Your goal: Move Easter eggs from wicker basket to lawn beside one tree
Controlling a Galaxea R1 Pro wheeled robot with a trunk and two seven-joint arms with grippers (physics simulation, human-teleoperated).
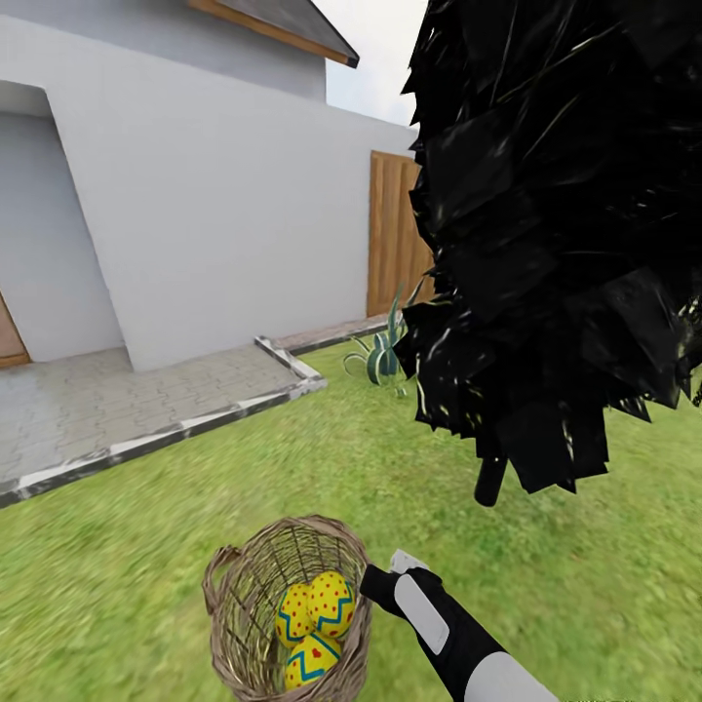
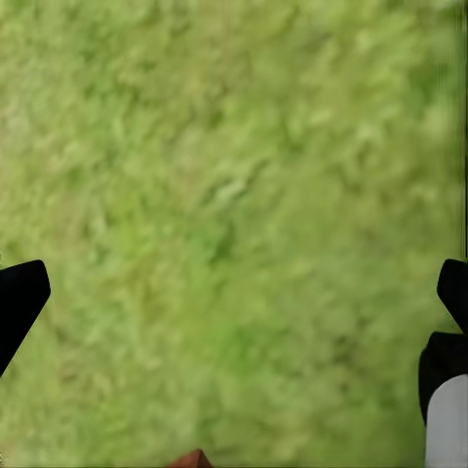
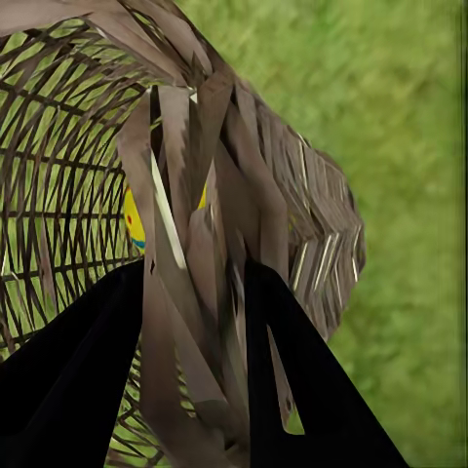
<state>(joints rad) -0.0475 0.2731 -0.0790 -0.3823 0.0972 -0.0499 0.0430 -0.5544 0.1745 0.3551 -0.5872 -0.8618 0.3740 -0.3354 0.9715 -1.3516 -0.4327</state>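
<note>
The lawn (image 1: 146,546) runs from a paved patio (image 1: 117,400) to a black narrow tree (image 1: 556,244) standing ahead and to the right. The wicker basket (image 1: 239,595) sits low in the head view, just left of the right arm, with all three Easter eggs (image 1: 314,624) lying inside it.

The right end effector (image 3: 195,361) meets the basket at its near-right rim: in the right wrist view its two dark fingers (image 3: 68,380) straddle the braided rim, one inside and one outside, closed on the weave. So the eggs lie just beyond and left of those fingers.

The left end effector (image 2: 234,312) hangs spread wide over bare grass, holding nothing, so the right arm seems nearer.
</note>
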